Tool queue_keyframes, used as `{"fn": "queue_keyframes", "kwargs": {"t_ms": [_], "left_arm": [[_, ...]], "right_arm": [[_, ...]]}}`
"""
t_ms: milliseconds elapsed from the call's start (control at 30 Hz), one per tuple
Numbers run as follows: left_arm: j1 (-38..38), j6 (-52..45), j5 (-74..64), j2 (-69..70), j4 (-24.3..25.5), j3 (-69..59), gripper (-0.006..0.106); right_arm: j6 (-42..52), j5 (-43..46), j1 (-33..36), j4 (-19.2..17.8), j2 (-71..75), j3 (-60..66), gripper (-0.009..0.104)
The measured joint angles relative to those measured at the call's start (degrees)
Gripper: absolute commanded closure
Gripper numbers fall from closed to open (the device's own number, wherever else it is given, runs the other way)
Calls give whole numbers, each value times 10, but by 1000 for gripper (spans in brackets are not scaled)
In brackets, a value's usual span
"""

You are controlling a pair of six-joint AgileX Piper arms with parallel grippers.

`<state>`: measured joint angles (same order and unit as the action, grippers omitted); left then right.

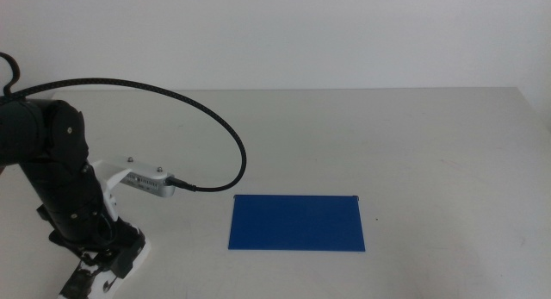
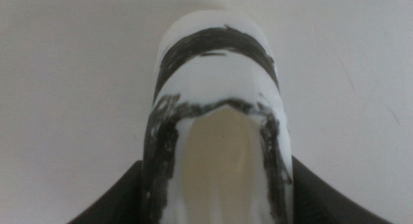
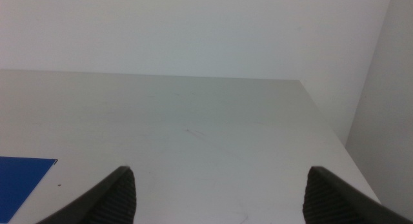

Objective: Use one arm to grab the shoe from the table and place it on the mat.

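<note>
The white shoe with black mottled patches lies between my left gripper's jaws, which press against both its sides. In the middle view the left arm reaches down at the table's front left corner. Its gripper is shut on the shoe, which the arm mostly hides. Whether the shoe is off the table cannot be told. The deep blue mat lies flat to the right of the shoe, well apart from it. My right gripper is open and empty, out of the middle view; a corner of the mat shows there.
The off-white table stretches wide around the mat. A thick black cable arcs from the left arm over the table toward the mat's far-left corner. The table's right edge shows in the right wrist view.
</note>
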<state>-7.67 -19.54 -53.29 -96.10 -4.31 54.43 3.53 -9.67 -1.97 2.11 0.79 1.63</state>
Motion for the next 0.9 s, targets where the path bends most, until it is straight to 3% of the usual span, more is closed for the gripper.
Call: {"fn": "queue_keyframes", "kwargs": {"t_ms": [467,900], "left_arm": [[-9,23,-107,24,-2,66,80],[-158,165,-148,-40,17,220,80]], "right_arm": [[0,0,0,0,0,0,29],[0,0,0,0,0,0,29]]}}
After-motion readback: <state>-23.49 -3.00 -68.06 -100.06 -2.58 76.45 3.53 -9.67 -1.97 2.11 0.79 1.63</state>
